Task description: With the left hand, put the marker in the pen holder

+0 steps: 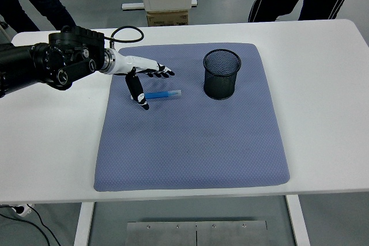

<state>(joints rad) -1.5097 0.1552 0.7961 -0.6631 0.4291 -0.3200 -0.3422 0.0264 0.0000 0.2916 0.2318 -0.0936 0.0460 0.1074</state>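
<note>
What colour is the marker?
Blue, with a clear or whitish cap end; the marker shows in the head view.

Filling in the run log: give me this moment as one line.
left hand: open, over blue marker's left end | blue marker: flat on blue mat | black mesh pen holder: upright, empty | right hand: unseen
</note>
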